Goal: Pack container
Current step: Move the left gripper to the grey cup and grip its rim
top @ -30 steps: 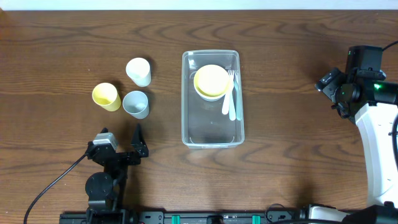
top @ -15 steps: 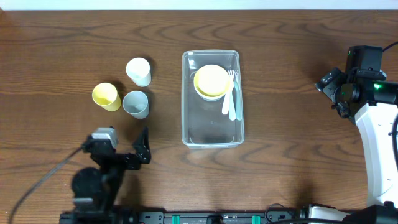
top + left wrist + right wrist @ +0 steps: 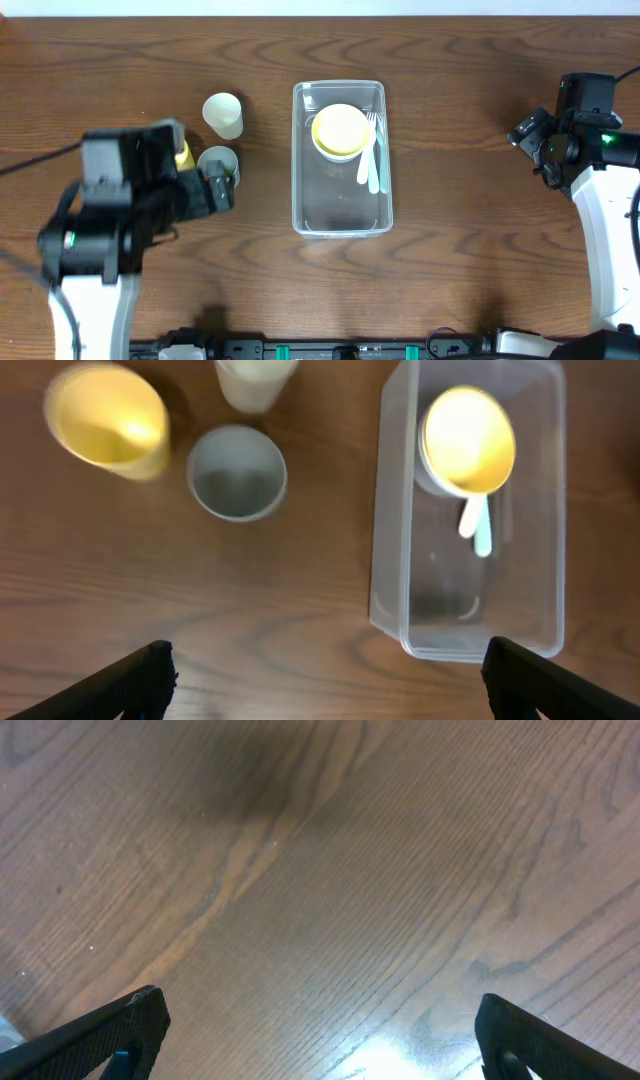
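Left gripper (image 3: 325,670) hangs wide open and empty near a grey cup (image 3: 237,472); the right gripper (image 3: 320,1025), equally spread, holds nothing over the bare table (image 3: 320,870). I see the clear container (image 3: 340,210) mid-table, its long axis running from the robot's side to the far edge, with a yellow bowl (image 3: 339,128) at its far end.

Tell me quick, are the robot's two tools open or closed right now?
Left tool: open, holding nothing.
Right tool: open, holding nothing.
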Robot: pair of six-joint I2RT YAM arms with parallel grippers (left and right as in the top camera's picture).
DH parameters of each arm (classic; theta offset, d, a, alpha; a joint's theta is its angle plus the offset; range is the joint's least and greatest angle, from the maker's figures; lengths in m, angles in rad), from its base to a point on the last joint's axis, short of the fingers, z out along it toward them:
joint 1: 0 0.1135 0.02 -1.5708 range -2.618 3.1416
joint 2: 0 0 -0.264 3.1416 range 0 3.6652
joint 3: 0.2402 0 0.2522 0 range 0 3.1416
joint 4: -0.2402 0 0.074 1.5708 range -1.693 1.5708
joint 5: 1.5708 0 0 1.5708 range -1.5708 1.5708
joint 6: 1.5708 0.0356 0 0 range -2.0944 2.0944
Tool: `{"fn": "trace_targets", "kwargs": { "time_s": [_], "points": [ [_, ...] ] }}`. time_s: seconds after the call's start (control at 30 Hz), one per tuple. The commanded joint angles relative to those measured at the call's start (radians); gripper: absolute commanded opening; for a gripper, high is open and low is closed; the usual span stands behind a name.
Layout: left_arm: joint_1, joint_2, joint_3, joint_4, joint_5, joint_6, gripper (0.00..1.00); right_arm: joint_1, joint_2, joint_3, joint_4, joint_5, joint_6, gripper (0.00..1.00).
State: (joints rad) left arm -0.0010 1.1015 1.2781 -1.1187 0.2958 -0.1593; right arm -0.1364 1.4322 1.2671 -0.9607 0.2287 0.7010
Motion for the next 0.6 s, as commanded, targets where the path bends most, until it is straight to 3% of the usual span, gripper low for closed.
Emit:
{"fn": "trace_targets", "kwargs": {
  "time_s": [0.0, 0.2, 0.57],
  "points": [
    [0.002, 0.074, 0.017, -0.009, 0.091, 0.010, 0.98, -0.003, -0.001, 0.013, -0.001, 0.018, 0.016, 0.99],
    [-0.031, 0.248, 0.017, -0.002, 0.096, 0.141, 0.98, -0.003, -0.001, 0.013, -0.001, 0.018, 0.016, 0.99],
    [-0.120, 0.475, 0.017, 0.096, -0.056, 0.158, 0.98, -0.003, -0.001, 0.013, -0.001, 0.018, 0.016, 0.99]
  ]
}}
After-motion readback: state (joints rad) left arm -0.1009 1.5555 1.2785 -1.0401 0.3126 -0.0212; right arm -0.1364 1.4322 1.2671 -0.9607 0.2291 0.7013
